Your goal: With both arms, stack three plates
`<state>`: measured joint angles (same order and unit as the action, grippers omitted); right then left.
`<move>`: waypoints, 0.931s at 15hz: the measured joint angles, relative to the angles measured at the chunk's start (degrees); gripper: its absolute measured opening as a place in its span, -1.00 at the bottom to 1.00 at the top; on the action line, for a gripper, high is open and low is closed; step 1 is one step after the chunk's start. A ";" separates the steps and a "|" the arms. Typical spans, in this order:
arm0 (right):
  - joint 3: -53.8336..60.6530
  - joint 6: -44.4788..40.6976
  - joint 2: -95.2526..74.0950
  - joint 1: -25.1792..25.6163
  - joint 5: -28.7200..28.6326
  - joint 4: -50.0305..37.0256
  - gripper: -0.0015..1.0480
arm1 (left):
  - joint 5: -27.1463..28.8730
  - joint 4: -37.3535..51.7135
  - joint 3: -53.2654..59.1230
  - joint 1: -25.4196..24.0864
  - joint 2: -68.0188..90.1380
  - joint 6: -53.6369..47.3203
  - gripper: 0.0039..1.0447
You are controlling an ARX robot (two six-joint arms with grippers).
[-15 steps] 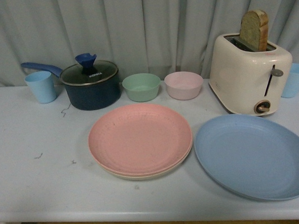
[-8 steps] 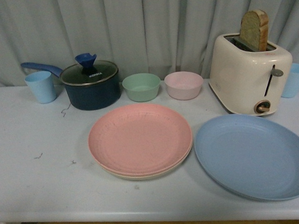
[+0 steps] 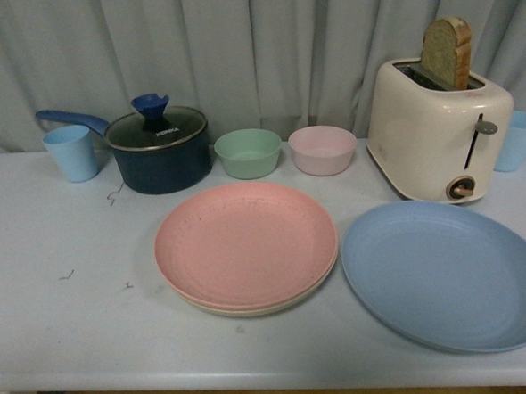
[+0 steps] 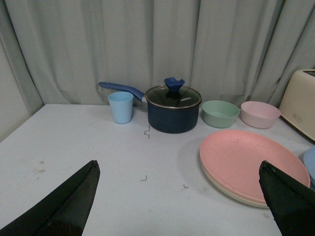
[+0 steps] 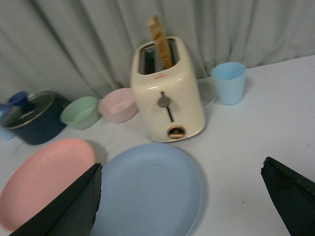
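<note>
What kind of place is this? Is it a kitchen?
Probably a pretend kitchen set-up, not a real one: a toaster holding bread, a lidded pot and a pink plate sit on a plain table before a grey curtain.

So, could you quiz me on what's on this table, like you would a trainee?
1. True or false: the blue plate lies on the pink plate.
2. What stands in the toaster? A) a slice of bread B) a spoon C) nothing
3. Fill in: under the pink plate lies the ___ plate.
Key: 1 false, it lies beside it, on the table; 2 A; 3 beige plate.
</note>
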<state>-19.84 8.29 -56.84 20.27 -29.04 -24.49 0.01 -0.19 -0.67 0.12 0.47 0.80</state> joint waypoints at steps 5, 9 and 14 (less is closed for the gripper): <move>-20.96 0.94 -40.02 -5.92 17.59 -1.36 0.87 | 0.02 0.00 0.00 0.00 0.00 0.00 0.88; -27.26 -1.95 -50.69 -13.51 24.30 2.93 0.87 | 0.00 0.00 0.00 0.00 0.00 0.00 0.88; -31.61 -0.87 -59.80 -16.63 28.39 8.00 0.87 | 0.00 0.00 0.00 0.00 0.00 -0.02 0.88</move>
<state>-51.44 7.42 -116.64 3.64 -0.64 -16.49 0.01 -0.19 -0.67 0.12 0.47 0.78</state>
